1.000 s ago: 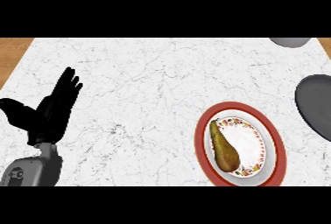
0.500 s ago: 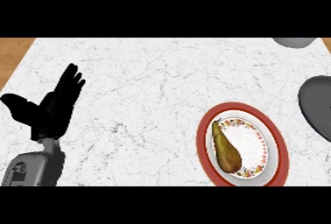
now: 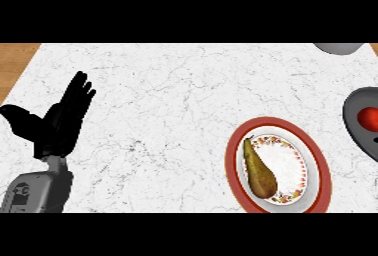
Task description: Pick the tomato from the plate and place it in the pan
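Observation:
A red tomato [image 3: 368,118] lies inside the dark grey pan [image 3: 354,116] at the right edge, only partly in view. The red-rimmed plate [image 3: 313,156] with a floral inner ring sits at the lower right and carries a brown-green pear [image 3: 259,170]. My left hand [image 3: 57,120] rests open at the left, fingers straight and pointing up, far from the plate and pan. My right hand shows nowhere.
A grey round object [image 3: 338,47] peeks in at the top right corner. The marble counter [image 3: 170,110] spreads between my hand and the plate. Wooden floor [image 3: 15,57] shows beyond the counter's upper left edge.
The view has shifted so the plate, pear and pan sit slightly further right, and the tomato now shows in the pan. My left hand has stayed open, nearly still.

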`<control>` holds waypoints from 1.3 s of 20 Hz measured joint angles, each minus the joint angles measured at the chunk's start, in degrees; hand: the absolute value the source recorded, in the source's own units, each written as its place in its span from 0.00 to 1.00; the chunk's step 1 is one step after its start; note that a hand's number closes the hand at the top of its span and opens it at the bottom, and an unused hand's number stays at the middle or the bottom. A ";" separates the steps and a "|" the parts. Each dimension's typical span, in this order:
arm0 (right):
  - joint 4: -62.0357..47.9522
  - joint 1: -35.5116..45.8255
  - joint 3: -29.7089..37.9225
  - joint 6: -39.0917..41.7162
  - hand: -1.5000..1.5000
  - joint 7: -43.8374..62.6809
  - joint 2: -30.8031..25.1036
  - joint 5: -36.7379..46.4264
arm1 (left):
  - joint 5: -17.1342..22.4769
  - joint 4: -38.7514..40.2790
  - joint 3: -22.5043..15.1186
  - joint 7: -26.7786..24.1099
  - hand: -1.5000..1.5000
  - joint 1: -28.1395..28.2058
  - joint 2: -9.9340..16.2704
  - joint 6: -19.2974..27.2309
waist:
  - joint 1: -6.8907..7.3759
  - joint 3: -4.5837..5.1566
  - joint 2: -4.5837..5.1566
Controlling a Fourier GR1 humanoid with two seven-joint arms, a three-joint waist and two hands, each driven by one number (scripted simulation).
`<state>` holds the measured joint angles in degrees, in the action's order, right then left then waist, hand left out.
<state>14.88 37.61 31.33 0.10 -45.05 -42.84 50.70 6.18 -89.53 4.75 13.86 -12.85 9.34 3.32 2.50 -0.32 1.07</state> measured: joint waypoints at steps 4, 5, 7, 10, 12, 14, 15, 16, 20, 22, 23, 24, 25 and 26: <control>-2.67 0.93 4.58 5.45 0.00 -3.42 -2.29 -4.97 | -0.35 -0.04 -0.47 0.03 0.50 0.28 -0.42 0.17 | -0.39 -0.02 -0.09; -3.38 1.19 5.71 7.91 0.00 -3.90 -3.63 -6.19 | -0.12 -0.02 -0.29 -0.11 0.50 0.49 -0.32 -0.05 | -0.43 -0.03 -0.09; -4.90 1.40 8.02 12.42 0.00 -4.29 -5.84 -8.67 | -0.27 -0.14 -0.22 0.09 0.50 0.42 -0.38 0.27 | -0.65 -0.03 -0.14; -7.19 0.41 11.19 17.72 0.00 -3.74 -9.28 -12.03 | -0.36 -0.58 -0.26 -0.39 0.50 1.47 -0.56 0.32 | -0.83 -0.09 -0.12; -8.20 -0.44 12.80 20.26 0.00 -3.17 -11.18 -13.86 | -0.14 -1.05 0.06 -0.22 0.50 1.61 -0.26 0.21 | -0.92 -0.13 -0.14; -8.94 -1.50 14.14 22.80 0.00 -2.65 -13.19 -15.44 | 0.11 -1.05 0.30 -0.14 0.50 1.88 -0.16 0.08 | -1.27 -0.20 -0.15; -9.29 -1.97 14.69 23.97 0.00 -2.31 -13.85 -16.14 | 0.23 -1.33 0.36 -0.03 0.50 2.08 -0.18 0.07 | -1.35 -0.22 -0.20; -9.54 -2.45 15.07 25.18 0.00 -1.95 -14.55 -16.69 | 0.23 -1.27 0.41 -0.28 0.50 2.29 -0.22 0.07 | -1.54 -0.26 -0.21; -9.67 -4.36 15.77 29.01 0.00 -0.97 -16.48 -18.10 | 0.59 -1.59 1.12 -0.52 0.50 2.99 0.09 0.00 | -2.11 -0.36 -0.41; -9.22 -5.43 15.93 29.85 0.00 -0.82 -17.06 -18.64 | 0.46 -1.58 1.15 -0.80 0.50 3.24 0.10 0.03 | -2.33 -0.40 -0.44; -8.95 -5.94 15.95 30.27 0.00 -0.75 -17.42 -18.86 | 0.56 -1.81 1.30 -0.55 0.50 3.25 0.34 -0.07 | -2.41 -0.42 -0.50; -8.69 -6.58 16.01 30.51 0.00 -0.83 -17.54 -19.13 | 0.77 -1.87 1.51 -0.32 0.50 3.14 0.52 -0.16 | -2.55 -0.41 -0.54; -8.39 -7.08 16.06 30.58 0.00 -0.84 -17.73 -19.38 | 0.76 -1.95 1.36 -0.43 0.50 3.35 0.27 -0.11 | -2.60 -0.45 -0.54; -8.13 -7.58 16.11 30.74 0.00 -0.72 -18.06 -19.63 | 0.94 -2.25 1.50 -0.20 0.50 3.51 0.42 -0.20 | -2.54 -0.47 -0.58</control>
<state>6.74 30.03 47.44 30.84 -45.77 -60.90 31.06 7.12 -91.78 6.25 13.67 -9.34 9.76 3.12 -0.04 -0.79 0.49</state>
